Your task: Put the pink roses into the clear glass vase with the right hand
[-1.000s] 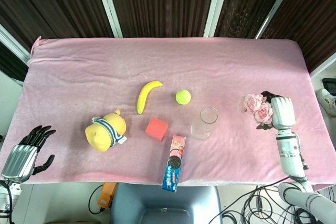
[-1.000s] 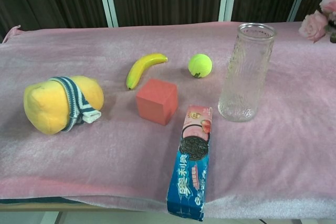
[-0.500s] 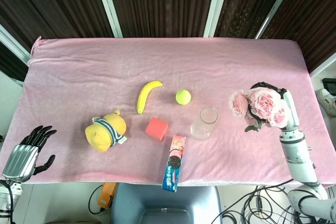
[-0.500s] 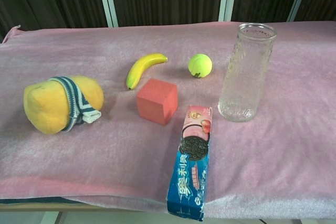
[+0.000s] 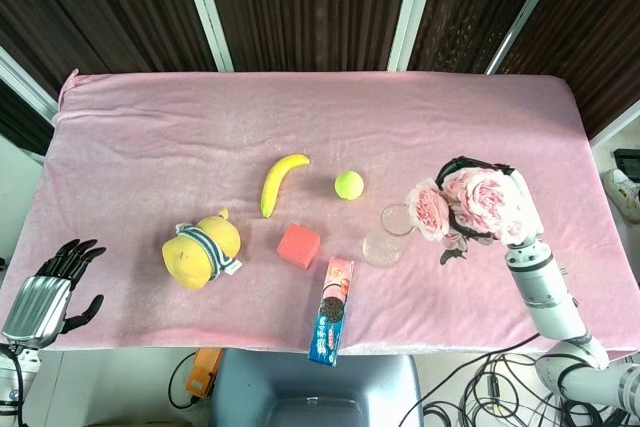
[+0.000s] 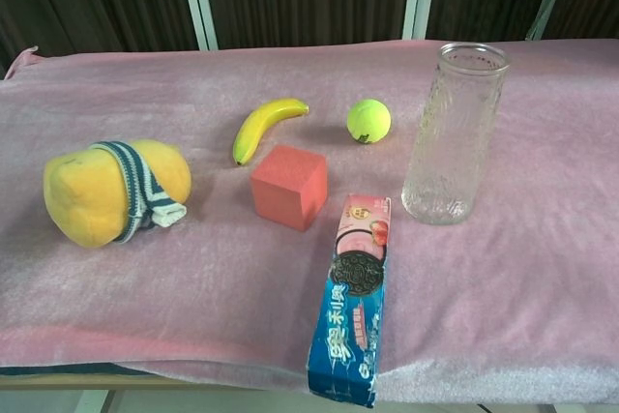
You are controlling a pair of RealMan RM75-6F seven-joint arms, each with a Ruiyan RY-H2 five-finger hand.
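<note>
The right hand holds the pink roses above the counter, its fingers wrapped around the bunch — the blooms hang just beside the rim of the glass vase on its right, one bloom overlapping the rim in the head view. The vase stands upright near the front edge of the counter, right of the middle, with nothing inside it. The left hand hangs off the front left corner of the counter, fingers spread and holding nothing.

A banana and a green ball lie near the middle of the counter. Toward the front edge sit a yellow plush toy, a red cube and a blue cookie box — the box reaches right to the front edge.
</note>
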